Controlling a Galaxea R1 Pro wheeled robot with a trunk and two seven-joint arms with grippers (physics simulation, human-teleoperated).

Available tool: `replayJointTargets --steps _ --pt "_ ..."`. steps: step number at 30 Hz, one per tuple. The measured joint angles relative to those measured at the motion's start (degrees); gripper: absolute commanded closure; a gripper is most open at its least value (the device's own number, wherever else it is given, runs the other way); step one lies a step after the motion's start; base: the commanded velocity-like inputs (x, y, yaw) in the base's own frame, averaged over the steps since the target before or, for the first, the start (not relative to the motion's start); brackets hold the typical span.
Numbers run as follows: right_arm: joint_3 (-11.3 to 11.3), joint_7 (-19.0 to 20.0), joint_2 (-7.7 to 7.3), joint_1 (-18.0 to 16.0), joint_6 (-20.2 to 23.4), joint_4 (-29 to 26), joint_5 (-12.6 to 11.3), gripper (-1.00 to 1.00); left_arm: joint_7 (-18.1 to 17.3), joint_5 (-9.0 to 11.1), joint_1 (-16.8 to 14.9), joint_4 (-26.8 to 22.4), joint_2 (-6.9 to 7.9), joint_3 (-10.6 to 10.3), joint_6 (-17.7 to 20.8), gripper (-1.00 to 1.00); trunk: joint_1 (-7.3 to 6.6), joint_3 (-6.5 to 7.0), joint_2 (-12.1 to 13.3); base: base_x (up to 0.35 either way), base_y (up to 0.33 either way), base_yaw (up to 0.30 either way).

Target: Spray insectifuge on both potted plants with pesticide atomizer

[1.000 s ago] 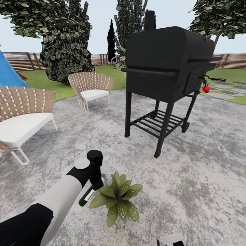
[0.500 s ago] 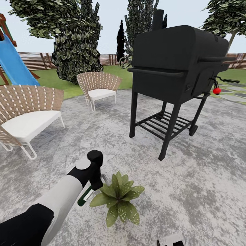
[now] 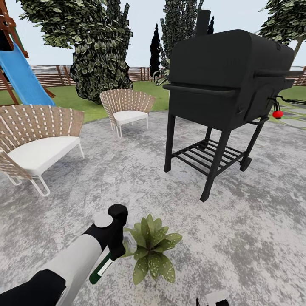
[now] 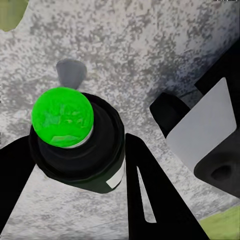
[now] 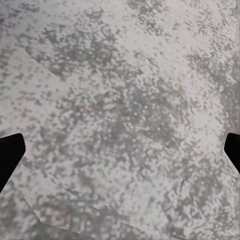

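Note:
My left gripper (image 3: 111, 254) is shut on the pesticide atomizer (image 3: 100, 268), held just left of a potted plant (image 3: 151, 251) on the grey paving of the garden. In the left wrist view the atomizer (image 4: 75, 150) shows a dark body and a bright green dot on top, gripped between the two black fingers (image 4: 145, 195). Olive leaf tips of the potted plant (image 4: 10, 12) show at a corner there. My right gripper (image 5: 120, 152) hangs open over bare speckled paving, with nothing between its fingertips.
A black grill on legs (image 3: 225, 85) stands ahead to the right of the plant. Two wicker chairs (image 3: 38, 140) (image 3: 127, 108) sit to the left, with a blue slide (image 3: 23, 78) behind them. Lawn, trees (image 3: 97, 55) and a wooden fence (image 3: 55, 75) ring the paving.
The whole head view has shifted, so the camera has turned left and the slide has come into sight. My left arm with the atomizer has dropped a little lower beside the plant.

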Motion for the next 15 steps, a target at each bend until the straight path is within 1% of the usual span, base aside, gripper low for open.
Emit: replayJointTargets --steps 5,9,15 --pt "0.0 0.0 -0.03 0.0 0.0 0.0 -0.1 -1.0 0.0 0.1 -0.6 -1.0 -0.25 0.0 0.1 1.0 0.0 0.0 0.0 0.0 0.0 0.0" --pt "0.0 0.0 -0.03 0.0 0.0 0.0 -0.1 -1.0 0.0 0.1 -0.6 -3.4 -1.11 0.2 0.1 1.0 0.0 0.0 0.0 0.0 0.0 0.0" --pt "0.0 0.0 -0.03 0.0 0.0 0.0 -0.1 -1.0 0.0 0.1 -0.5 -3.7 -1.14 0.6 0.2 1.0 0.0 0.0 0.0 0.001 0.0 0.0"
